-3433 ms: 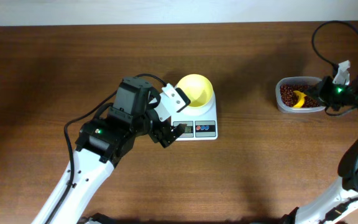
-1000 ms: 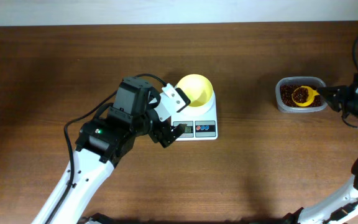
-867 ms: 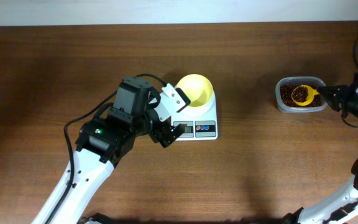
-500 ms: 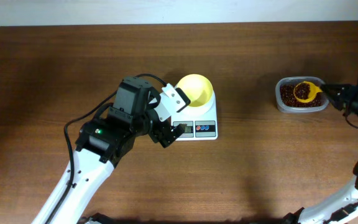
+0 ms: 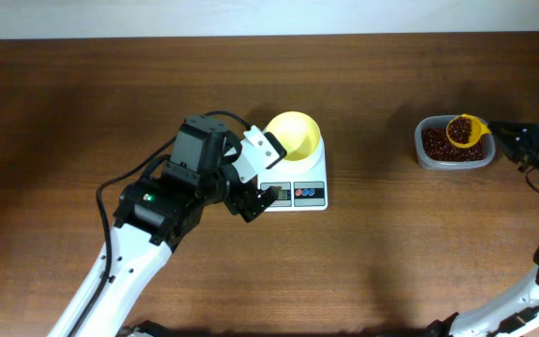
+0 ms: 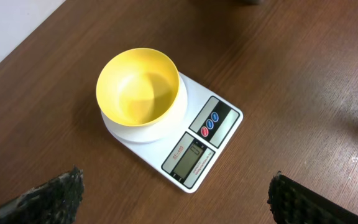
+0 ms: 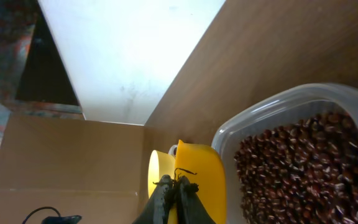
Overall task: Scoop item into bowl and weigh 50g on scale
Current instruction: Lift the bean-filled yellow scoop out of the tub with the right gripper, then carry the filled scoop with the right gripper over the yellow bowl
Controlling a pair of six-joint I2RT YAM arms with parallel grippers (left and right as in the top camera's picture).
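Dark wood desk [image 5: 391, 253]. Right hand [image 5: 505, 137] clamped on loaded scoop [image 5: 463, 130] over tub [image 5: 429, 155]; left hand [image 5: 254, 174] spread, idle. Risk: tilting, spilling beans [image 5: 435, 142] before bowl [image 5: 294, 135].

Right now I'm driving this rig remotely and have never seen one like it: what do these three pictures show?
Two robot arms work at a wooden table. One picture looks down from above; the other two come from cameras on each wrist.

The left claw is open and empty, beside the white scale, which carries an empty yellow bowl. Its camera shows both close up.

At the right edge, the right claw is shut on the handle of a small yellow scoop, filled with reddish-brown beans, over a clear tub holding more. Its camera looks past the scoop into that tub.
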